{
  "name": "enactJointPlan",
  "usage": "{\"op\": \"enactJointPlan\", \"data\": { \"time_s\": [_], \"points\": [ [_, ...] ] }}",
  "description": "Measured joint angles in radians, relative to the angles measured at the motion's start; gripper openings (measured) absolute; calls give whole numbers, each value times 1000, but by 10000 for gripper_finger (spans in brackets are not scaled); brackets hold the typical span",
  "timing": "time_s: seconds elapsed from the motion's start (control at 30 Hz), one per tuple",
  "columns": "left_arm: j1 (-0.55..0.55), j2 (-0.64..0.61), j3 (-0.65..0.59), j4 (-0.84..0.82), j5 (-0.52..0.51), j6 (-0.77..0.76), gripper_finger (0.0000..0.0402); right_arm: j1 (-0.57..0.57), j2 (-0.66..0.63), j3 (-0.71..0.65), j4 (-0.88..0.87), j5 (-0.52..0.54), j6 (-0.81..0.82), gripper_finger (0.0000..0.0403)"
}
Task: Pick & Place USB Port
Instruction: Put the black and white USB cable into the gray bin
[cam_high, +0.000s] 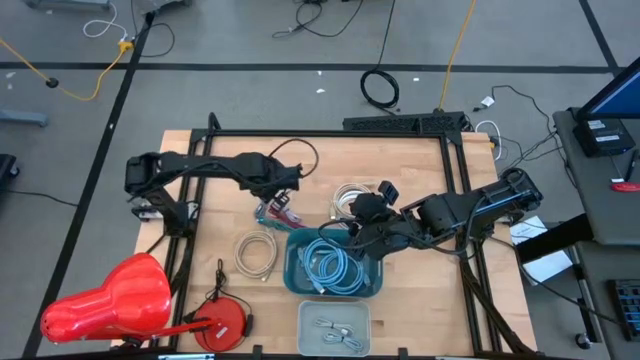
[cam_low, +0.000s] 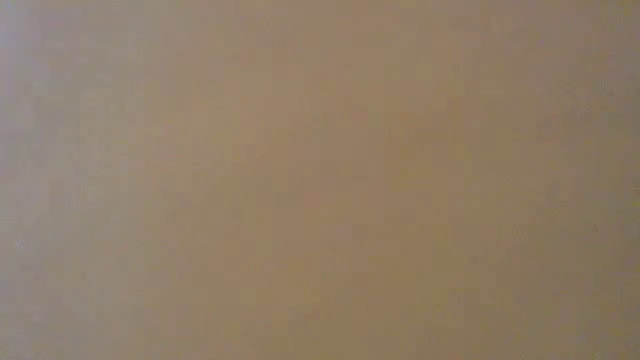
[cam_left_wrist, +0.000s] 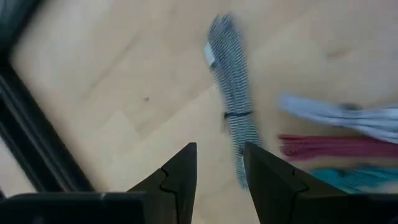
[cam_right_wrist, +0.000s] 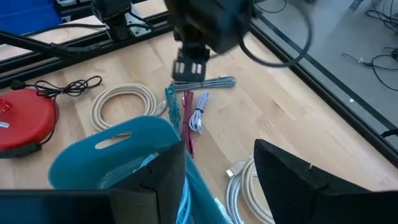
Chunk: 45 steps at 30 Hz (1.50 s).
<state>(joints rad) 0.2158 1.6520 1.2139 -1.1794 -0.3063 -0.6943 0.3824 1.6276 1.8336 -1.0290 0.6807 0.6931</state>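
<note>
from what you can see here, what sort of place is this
Likely a robotics lab or workshop. A wooden table inside a dark metal frame holds bundled cables and a teal bin, and loose cords trail across a grey floor marked with tape lines.

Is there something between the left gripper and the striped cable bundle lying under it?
Nothing visible. The left gripper hangs open above the striped cable bundle, which lies on the bare table. Red and teal cables lie beside it, not across it.
</note>
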Motion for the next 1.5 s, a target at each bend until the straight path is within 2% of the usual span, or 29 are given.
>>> {"op": "enactJointPlan", "data": {
  "time_s": [0.2,0.4,0.57,0.67,0.77,0.83,0.93,1.17,1.27,1.4,1.5],
  "points": [
    [137,-4,-184,267,171,109,136,2,0,0,1,0,2,180],
    [180,-2,-291,422,273,209,136,2,0,0,8,0,2,180],
    [184,-9,-364,486,291,185,134,2,0,0,8,0,2,180],
    [189,-9,-383,473,283,152,101,2,0,0,8,3,2,180],
    [190,-19,-386,452,255,157,28,1,0,0,17,3,2,180],
    [190,-48,-385,447,245,157,17,1,0,0,37,4,2,180],
    [191,-116,-377,412,238,144,6,1,-3,-31,147,37,-16,180],
    [134,-463,-319,479,255,69,3,-7,-2,-181,502,52,-84,180],
    [68,-607,-294,608,259,7,2,-30,-18,-289,716,40,-69,180],
    [-28,-738,-291,700,229,-72,1,-101,-93,-472,1094,-90,-63,180],
    [-107,-789,-291,726,191,-122,1,-182,-139,-626,1355,-212,27,181]
  ]
}}
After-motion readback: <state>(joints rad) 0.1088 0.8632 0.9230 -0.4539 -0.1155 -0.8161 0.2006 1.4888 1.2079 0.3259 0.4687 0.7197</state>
